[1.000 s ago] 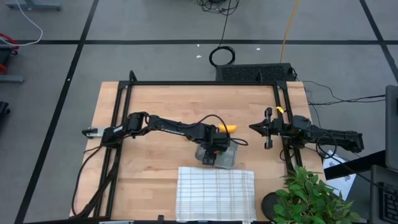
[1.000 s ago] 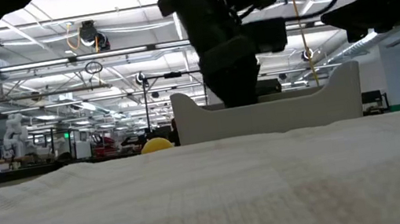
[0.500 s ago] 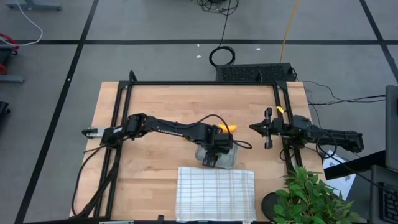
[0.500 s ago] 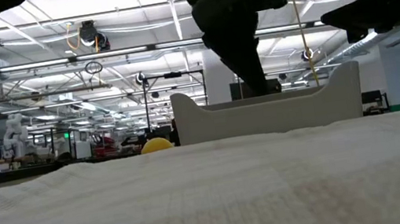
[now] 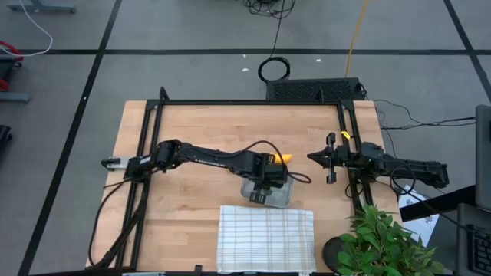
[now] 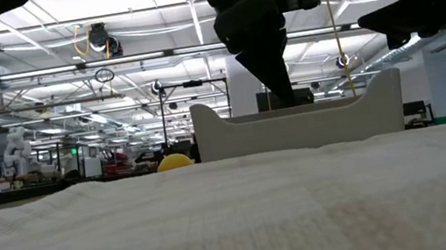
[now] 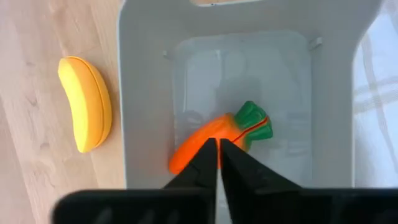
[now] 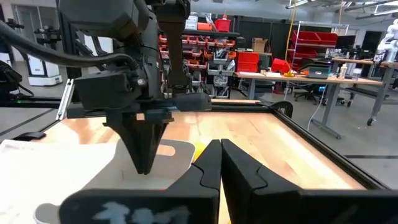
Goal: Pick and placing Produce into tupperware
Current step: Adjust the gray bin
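The orange carrot (image 7: pixel 193 152) with its green top (image 7: pixel 254 121) lies flat on the floor of the grey tupperware (image 7: pixel 146 93). My left gripper (image 7: pixel 218 149) hangs shut just above it, over the tupperware (image 5: pixel 284 198); I see nothing between its fingers. The yellow banana (image 7: pixel 87 102) rests on the wood beside the tupperware's wall, and shows past the arm in the high view (image 5: pixel 284 158). The banana (image 6: pixel 175 160) sits on the table beyond the cloth. My right gripper (image 5: pixel 311 158) waits shut at the table's right side.
A white checked cloth (image 5: pixel 266 238) lies at the near edge, right in front of the tupperware. A black frame (image 5: pixel 245 103) runs round the work area. A potted plant (image 5: pixel 383 241) stands at the near right corner. Bare wood lies to the left and far side.
My left gripper has risen a little out of the tupperware and shut its fingers: in the low view its broad lower end has become a narrow tip. The carrot stays lying in the tupperware.
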`<action>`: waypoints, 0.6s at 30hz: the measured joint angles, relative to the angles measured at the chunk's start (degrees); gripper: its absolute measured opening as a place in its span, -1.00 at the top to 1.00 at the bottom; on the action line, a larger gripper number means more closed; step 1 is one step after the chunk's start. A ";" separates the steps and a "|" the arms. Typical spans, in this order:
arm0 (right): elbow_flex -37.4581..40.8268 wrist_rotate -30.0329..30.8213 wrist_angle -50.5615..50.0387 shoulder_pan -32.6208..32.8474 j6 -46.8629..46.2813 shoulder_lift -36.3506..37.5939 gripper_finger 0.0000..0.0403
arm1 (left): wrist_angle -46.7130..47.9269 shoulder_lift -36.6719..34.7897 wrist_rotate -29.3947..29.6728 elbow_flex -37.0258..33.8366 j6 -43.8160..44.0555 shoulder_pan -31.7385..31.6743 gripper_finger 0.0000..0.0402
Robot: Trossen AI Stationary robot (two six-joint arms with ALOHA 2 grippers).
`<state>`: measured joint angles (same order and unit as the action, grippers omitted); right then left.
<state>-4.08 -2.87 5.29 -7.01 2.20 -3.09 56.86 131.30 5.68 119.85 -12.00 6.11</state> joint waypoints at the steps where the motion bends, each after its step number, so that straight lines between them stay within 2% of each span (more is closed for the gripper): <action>1: 0.00 0.00 0.01 0.00 0.00 0.00 1.00 | 0.00 -0.01 0.00 0.00 -0.09 0.00 0.95; 4: 0.00 0.00 0.01 0.00 0.00 0.00 1.00 | 0.02 -0.01 0.40 0.00 -2.01 0.00 0.93; 8: 0.00 0.00 0.01 0.00 0.00 0.00 1.00 | -0.02 -0.15 4.50 0.00 -3.51 -0.01 0.96; 18: 0.00 0.01 0.00 0.00 0.00 -0.02 1.00 | -0.41 -2.15 10.73 -0.01 -2.45 -1.69 0.99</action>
<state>-4.08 -2.86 5.29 -7.01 2.20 -3.11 56.45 129.14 16.41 119.85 -14.44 4.42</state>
